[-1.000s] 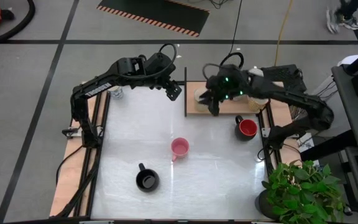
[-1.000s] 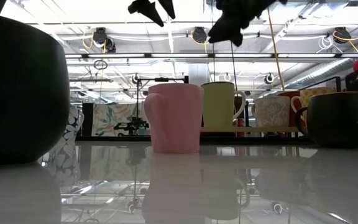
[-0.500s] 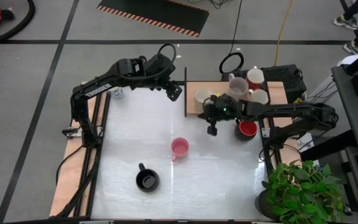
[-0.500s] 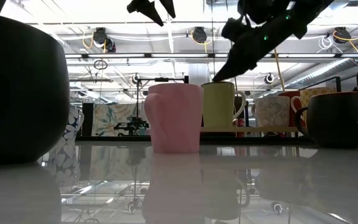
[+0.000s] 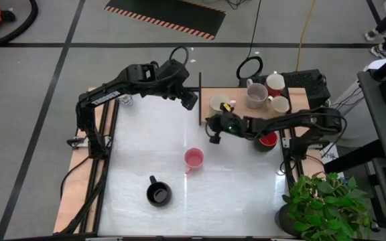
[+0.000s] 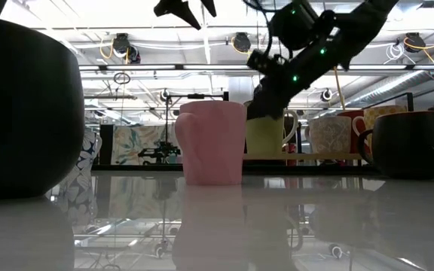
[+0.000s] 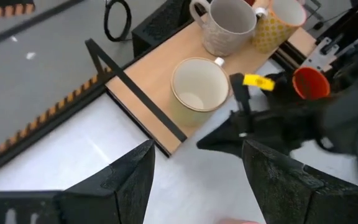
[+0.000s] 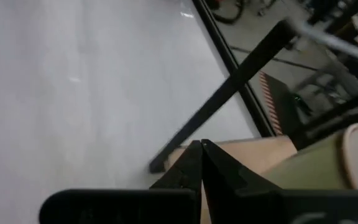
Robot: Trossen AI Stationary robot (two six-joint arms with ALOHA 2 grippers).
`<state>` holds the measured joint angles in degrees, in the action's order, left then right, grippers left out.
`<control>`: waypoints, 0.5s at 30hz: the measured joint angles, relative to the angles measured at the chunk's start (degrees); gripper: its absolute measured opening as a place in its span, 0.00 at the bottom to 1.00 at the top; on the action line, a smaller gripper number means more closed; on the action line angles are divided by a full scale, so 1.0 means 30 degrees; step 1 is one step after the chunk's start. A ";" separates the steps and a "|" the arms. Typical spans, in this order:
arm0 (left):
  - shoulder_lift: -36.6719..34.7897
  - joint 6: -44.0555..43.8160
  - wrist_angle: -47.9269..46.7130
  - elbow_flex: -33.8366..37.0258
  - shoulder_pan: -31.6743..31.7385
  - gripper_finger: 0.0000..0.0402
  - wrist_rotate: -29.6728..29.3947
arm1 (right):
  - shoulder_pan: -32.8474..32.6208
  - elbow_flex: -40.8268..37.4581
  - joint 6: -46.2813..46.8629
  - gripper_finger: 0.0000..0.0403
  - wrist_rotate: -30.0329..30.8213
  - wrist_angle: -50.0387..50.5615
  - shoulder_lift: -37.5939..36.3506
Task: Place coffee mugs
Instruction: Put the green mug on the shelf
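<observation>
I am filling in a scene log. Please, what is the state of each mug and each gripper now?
Left gripper: open, empty, raised.
Right gripper: shut, empty.
Pink ceramic mug: upright on white table.
Black ceramic mug: upright on white table.
Red-lined dark mug: upright, partly under right arm.
Cream ceramic mug: upright on wooden board.

The right arm point(image 5: 293, 122) hides part of the red mug point(image 5: 267, 140); the low view's edge cuts off the black mug point(image 6: 25, 109).

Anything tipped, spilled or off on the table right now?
Nothing stands out. The pink mug, black mug, red mug and blue-and-white mug stand upright on the table, the rest upright on the wooden tray. No spill shows. The right end effector is shut and empty beside the tray.
</observation>
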<state>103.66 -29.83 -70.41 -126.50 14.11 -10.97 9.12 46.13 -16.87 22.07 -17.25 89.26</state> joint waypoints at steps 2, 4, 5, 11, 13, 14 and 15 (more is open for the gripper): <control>0.0000 -0.0584 -0.0007 0.0000 0.0000 0.61 0.0303 | -0.0025 0.0000 -0.0244 0.00 0.0958 -0.0036 0.0473; 0.0000 -0.1266 0.0003 0.0000 -0.0007 0.61 0.0808 | 0.0007 0.0000 -0.0276 0.00 0.2038 0.0214 0.0724; 0.0000 -0.1619 0.0012 0.0000 -0.0007 0.61 0.1146 | 0.0073 0.0000 -0.0310 0.00 0.2539 0.0162 0.0844; 0.0000 -0.3004 0.0472 0.0000 -0.0001 0.61 0.2152 | 0.0594 0.0007 -0.0756 0.00 0.4586 -0.0389 0.0908; 0.0000 -0.3242 0.0636 0.0000 -0.0007 0.61 0.2152 | 0.0900 0.0007 -0.0771 0.00 0.4747 -0.0881 0.0902; 0.0000 -0.3262 0.0686 0.0000 -0.0007 0.61 0.2160 | 0.1069 0.0020 -0.0753 0.00 0.4702 -0.1119 0.0901; 0.0000 -0.3293 0.0760 0.0000 0.0000 0.61 0.2164 | 0.1192 0.0022 -0.0688 0.00 0.4697 -0.1339 0.0901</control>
<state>103.66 -39.71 -68.13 -126.50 14.11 -4.48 12.70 46.19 -18.93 36.16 -21.27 91.96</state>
